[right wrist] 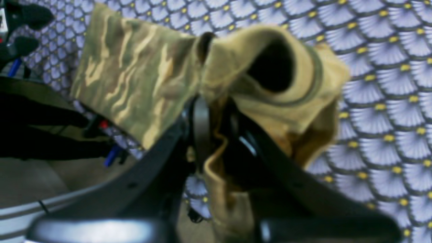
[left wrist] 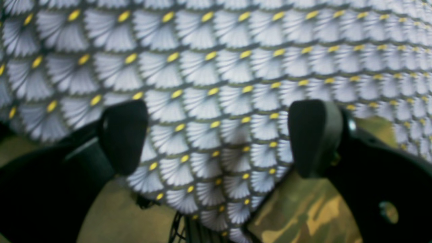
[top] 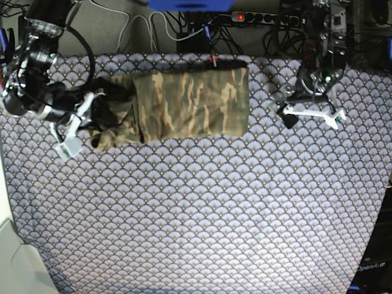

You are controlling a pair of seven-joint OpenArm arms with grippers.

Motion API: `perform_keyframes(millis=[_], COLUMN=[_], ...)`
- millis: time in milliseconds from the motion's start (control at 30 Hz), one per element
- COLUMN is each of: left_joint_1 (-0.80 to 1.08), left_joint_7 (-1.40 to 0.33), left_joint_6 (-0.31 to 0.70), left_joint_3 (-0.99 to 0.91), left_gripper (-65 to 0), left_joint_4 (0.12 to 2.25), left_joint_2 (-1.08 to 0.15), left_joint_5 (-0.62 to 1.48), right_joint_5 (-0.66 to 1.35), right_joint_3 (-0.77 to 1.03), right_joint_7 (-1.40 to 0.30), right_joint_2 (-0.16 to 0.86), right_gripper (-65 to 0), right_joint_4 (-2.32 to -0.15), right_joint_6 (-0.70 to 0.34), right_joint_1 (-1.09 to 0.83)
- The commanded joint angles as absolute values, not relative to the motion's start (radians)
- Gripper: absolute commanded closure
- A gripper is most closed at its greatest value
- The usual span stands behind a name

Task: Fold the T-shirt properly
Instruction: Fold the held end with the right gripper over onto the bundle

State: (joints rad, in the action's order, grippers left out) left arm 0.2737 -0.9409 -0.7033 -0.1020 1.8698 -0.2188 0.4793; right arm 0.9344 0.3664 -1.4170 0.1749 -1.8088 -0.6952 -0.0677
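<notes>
The camouflage T-shirt (top: pixel 193 101) lies as a folded band across the far middle of the blue-grey scallop-patterned tablecloth (top: pixel 196 208). Its left end is bunched and lifted. My right gripper (top: pixel 93 122) is at that end, shut on the cloth. In the right wrist view the T-shirt (right wrist: pixel 135 77) drapes over the right gripper (right wrist: pixel 217 133), with a rolled tan edge hanging past the fingers. My left gripper (top: pixel 309 113) hovers over bare tablecloth to the right of the shirt. In the left wrist view the left gripper (left wrist: pixel 219 135) stands open and empty, with a corner of the T-shirt (left wrist: pixel 303 212) below it.
A power strip (top: pixel 263 17) and tangled cables run along the table's far edge behind the shirt. A blue box (top: pixel 190 4) sits at the top middle. The table's left edge and a pale floor (top: pixel 15 263) show at the bottom left.
</notes>
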Motion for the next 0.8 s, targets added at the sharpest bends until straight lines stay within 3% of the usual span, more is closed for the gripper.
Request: perform_keyframes(millis=[0,400,767], left_joint_1=[0.272,0.325,0.389], left_joint_7=[-0.928,-0.928,-0.92], left_joint_6=[-0.698,-0.698,-0.698], left_joint_3=[-0.105,-0.17,-0.249], left_gripper=[-65.0,-65.0,-65.0], left_joint_4=[1.888,1.902,1.916], left_joint_2=[-0.225,-0.225,-0.225], left_joint_5=[0.478,0.476,0.476], right_joint_5=[0.964,0.963,0.963], right_joint_3=[0.348,0.038,-0.166], right_joint_7=[-1.396,-1.342,-1.167], right_joint_2=[0.176,0.127,0.125], right_gripper=[0.0,0.0,0.0], right_joint_4=[-1.827,-1.802,-1.554], right_joint_6=[-0.698,-0.698,-0.698], right_joint_1=[-0.056,-0.045,0.033])
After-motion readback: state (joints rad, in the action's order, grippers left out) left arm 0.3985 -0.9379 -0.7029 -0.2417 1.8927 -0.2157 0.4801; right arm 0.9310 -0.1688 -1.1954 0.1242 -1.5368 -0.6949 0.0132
